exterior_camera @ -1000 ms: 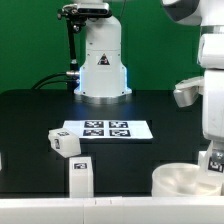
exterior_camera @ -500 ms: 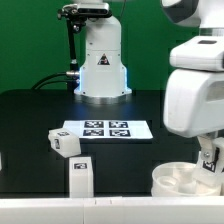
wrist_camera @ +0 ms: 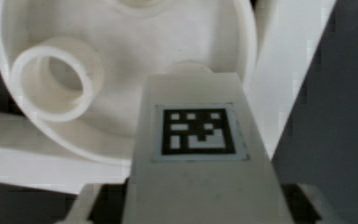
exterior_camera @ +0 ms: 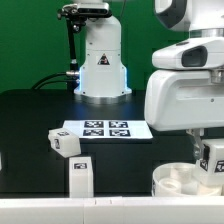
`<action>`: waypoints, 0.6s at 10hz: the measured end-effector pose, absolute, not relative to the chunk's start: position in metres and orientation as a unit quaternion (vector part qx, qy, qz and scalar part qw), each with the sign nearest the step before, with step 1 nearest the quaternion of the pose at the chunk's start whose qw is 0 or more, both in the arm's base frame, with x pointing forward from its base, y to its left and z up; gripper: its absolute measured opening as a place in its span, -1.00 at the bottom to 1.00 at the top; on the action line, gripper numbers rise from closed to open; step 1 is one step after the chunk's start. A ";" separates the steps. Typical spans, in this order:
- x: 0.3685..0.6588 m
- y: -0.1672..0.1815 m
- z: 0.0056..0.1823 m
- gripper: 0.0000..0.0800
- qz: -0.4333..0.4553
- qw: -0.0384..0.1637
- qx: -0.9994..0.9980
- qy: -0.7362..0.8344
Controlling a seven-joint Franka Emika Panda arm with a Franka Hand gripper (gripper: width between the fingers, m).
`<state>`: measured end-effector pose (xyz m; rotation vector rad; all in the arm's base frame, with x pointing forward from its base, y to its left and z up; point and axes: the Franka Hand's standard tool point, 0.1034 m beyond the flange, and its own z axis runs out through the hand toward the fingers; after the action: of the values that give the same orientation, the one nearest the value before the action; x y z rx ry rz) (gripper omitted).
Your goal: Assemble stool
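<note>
My gripper (wrist_camera: 197,207) is shut on a white stool leg (wrist_camera: 201,120) with a black-and-white tag on its face; a finger (wrist_camera: 98,205) presses each side. In the exterior view the held leg (exterior_camera: 213,160) stands in the right part of the round white seat (exterior_camera: 180,180), under the arm's big white body, which hides most of the gripper. In the wrist view the seat (wrist_camera: 140,40) lies right behind the leg, with a raised ring socket (wrist_camera: 59,80) beside it. Two more tagged legs (exterior_camera: 63,142) (exterior_camera: 80,175) rest on the black table.
The marker board (exterior_camera: 105,129) lies flat mid-table, behind the loose legs. A white robot base (exterior_camera: 102,62) with cables stands at the back. A white ledge (exterior_camera: 60,208) runs along the front edge.
The arm's white body has swung toward the exterior view's left and now fills more of the right side. The held leg has turned in place in the seat.
</note>
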<state>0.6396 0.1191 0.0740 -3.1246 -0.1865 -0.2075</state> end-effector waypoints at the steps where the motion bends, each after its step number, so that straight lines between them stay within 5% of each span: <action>1: 0.639 0.119 0.074 -0.16 -0.066 0.007 -0.997 0.035; 3: 0.639 0.111 0.073 -0.16 -0.057 0.031 -0.971 0.229; 6: 0.637 0.109 0.071 -0.16 -0.051 0.039 -0.946 0.318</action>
<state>0.6372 0.1090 0.0714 -2.9012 0.9743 -0.1569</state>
